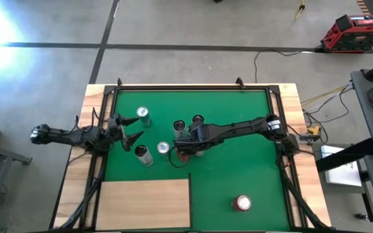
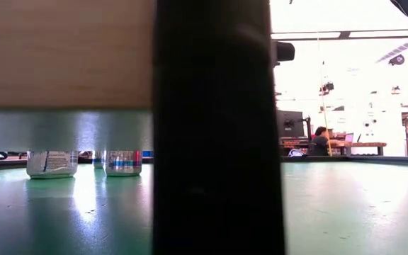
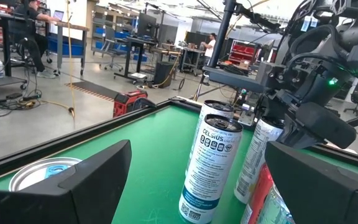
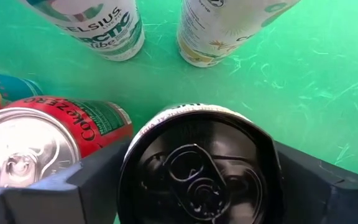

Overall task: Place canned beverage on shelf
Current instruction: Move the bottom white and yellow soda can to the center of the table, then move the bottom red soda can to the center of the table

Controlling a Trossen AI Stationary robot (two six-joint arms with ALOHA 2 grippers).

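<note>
Nearest the counter's front edge, the shelf (image 1: 144, 202) lies bare, so no can is placed yet. Mid-mat, the right gripper (image 1: 184, 147) reaches in among the cans, jaws straddling a black-topped can (image 4: 197, 165) beside a Coke Zero can (image 4: 39, 140); lift and carry remain. Farther left, the left gripper (image 1: 129, 128) hovers, jaws apart.

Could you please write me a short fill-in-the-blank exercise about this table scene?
1. The right tool straddles a can whose lid is ____.
2. The shelf carries ____ cans.
3. The left tool has its fingers ____, holding nothing.
Missing words: black; no; open.
</note>
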